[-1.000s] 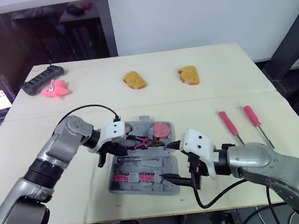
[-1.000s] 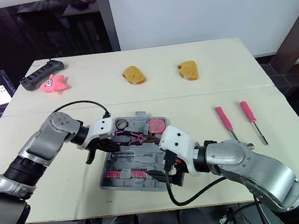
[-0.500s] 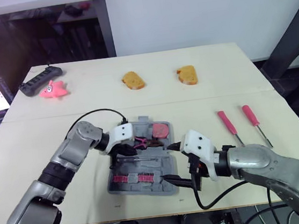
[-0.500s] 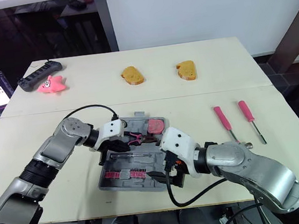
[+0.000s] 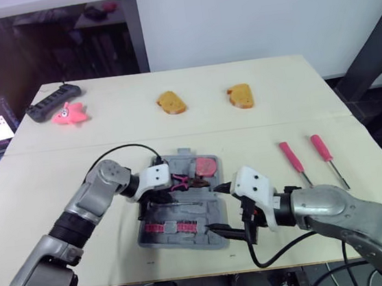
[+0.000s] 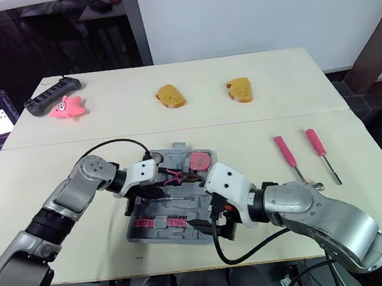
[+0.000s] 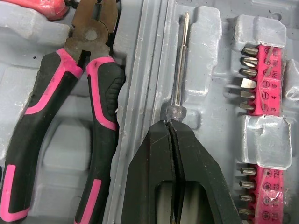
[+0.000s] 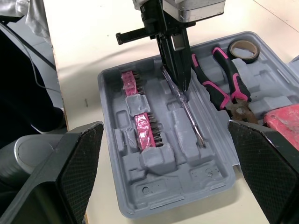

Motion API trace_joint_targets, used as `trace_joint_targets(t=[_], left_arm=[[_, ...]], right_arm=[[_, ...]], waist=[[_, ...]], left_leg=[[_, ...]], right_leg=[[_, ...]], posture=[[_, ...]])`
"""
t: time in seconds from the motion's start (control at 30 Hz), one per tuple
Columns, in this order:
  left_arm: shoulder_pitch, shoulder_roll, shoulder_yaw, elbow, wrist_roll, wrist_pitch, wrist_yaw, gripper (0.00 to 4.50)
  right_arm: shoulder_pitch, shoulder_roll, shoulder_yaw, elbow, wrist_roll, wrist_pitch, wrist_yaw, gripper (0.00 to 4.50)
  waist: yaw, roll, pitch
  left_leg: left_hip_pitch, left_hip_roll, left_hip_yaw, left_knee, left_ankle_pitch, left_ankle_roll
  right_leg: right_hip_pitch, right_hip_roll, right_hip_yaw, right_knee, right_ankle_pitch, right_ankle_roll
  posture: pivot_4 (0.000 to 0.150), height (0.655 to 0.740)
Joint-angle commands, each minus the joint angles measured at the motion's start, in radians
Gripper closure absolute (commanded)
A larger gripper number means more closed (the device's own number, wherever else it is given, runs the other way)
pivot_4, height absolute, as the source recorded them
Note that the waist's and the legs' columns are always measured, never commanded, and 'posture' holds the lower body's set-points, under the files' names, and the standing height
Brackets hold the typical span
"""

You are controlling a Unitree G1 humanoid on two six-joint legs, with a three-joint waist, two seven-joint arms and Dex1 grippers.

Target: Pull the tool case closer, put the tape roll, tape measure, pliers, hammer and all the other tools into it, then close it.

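1. At the far left of the pale table [image 5: 55, 158], the head views show a black power strip [image 5: 47, 105] and a soft pink toy [image 5: 70, 114].
2. The left gripper [image 7: 169, 123] reaches into the tool case [image 5: 182, 237]. Its wrist view shows the black fingers pressed together, tips touching the clear handle end of a small screwdriver [image 7: 180, 60] that lies in its slot.
3. That view also shows the pliers [image 7: 91, 35] beside the slot, with dark steel jaws and glossy pink-and-black grips, and the ridged metal bits in pink strips [image 7: 259, 70].
4. The case is open grey moulded plastic and sits near the table's front edge, centre.
5. The right wrist view adds the tape roll [image 8: 243, 49], a flat ring in a back pocket, with the red tape measure [image 5: 207, 164] alongside.
6. The right gripper [image 5: 232, 231] is at the case's near right corner, fingers [image 8: 79, 158] spread wide and holding nothing.
7. Further right, a pink-handled hammer and a pink-handled screwdriver lie parallel on the table, outside the case.
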Motion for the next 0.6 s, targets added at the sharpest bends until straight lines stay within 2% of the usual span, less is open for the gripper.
trace_joint_targets(t=[0.03,0.23,0.3,0.37,0.5,0.6], left_arm=[[0.031,0.007,-0.034,0.040,0.061,-0.044,0.017,4.45],[0.088,0.032,-0.075,0.027,0.141,-0.097,0.035,4.45],[0.099,0.029,-0.073,0.030,0.153,-0.094,0.044,4.45],[0.097,0.016,-0.061,0.028,0.141,-0.069,0.048,4.45],[0.063,0.003,-0.016,0.013,0.102,-0.036,0.046,4.45],[0.034,0.016,0.064,-0.039,0.022,0.014,0.015,4.45]], right_arm=[[-0.003,-0.006,-0.023,-0.039,0.014,-0.004,0.003,0.00],[-0.009,-0.009,-0.025,-0.037,0.017,-0.002,0.005,0.00],[-0.011,-0.009,-0.025,-0.036,0.017,-0.001,0.005,0.00],[-0.011,-0.011,-0.026,-0.035,0.017,0.000,0.007,0.00],[-0.009,-0.015,-0.036,-0.035,0.021,-0.001,0.012,0.00],[0.001,-0.025,-0.054,-0.028,0.024,-0.010,0.020,0.00]], waist=[[0.000,0.001,-0.001],[-0.001,0.003,-0.004],[-0.001,0.003,-0.004],[-0.002,0.003,-0.005],[-0.001,0.003,-0.005],[-0.001,0.003,-0.005]], left_leg=[[0.001,0.000,0.000,0.000,0.000,0.000],[0.004,0.000,0.000,-0.001,0.000,0.000],[0.009,0.000,0.000,-0.002,-0.001,0.001],[0.019,0.000,0.000,-0.003,-0.004,0.006],[0.020,0.000,0.000,-0.002,-0.004,0.007],[0.019,0.000,0.000,-0.001,-0.004,0.007]], right_leg=[[0.001,0.000,0.000,0.000,0.000,0.000],[0.004,0.000,0.000,0.000,0.000,0.000],[0.009,0.000,0.000,-0.001,0.000,0.000],[0.019,0.000,0.000,-0.002,-0.002,-0.001],[0.020,0.000,0.000,-0.002,-0.004,-0.002],[0.019,0.001,0.000,-0.002,-0.002,0.000]], posture=[[0.150,0.7400],[0.150,0.7400],[0.150,0.7400],[0.150,0.7400],[0.150,0.7400],[0.150,0.7400]])
